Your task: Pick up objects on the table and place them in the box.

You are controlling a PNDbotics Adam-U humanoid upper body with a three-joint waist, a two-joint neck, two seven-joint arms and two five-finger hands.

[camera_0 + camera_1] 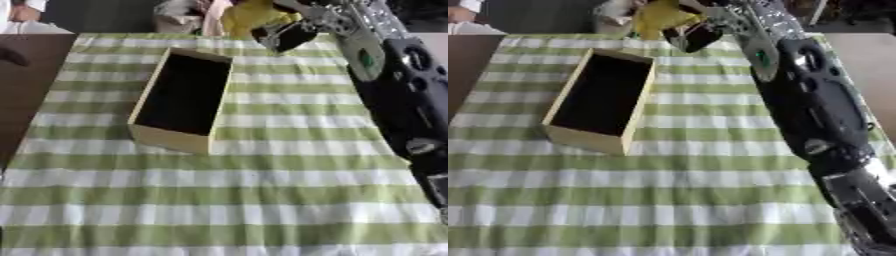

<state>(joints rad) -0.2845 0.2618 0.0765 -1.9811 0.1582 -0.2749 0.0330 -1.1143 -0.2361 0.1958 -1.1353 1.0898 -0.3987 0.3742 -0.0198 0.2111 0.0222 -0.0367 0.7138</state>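
Right hand (289,30) at far table edge, fingers curled round yellow object (249,15), raised beyond box (171,137). Box empty, on striped cloth (262,190), left of right arm (815,110).

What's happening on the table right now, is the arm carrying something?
The right hand is stretched out to the far edge of the table, its fingers curled round a yellow object held up off the cloth. The box stands open on the green and white striped tablecloth, nearer and to the left of the hand, and its dark inside looks empty. The yellow object is not over the box yet. The left hand is out of view.
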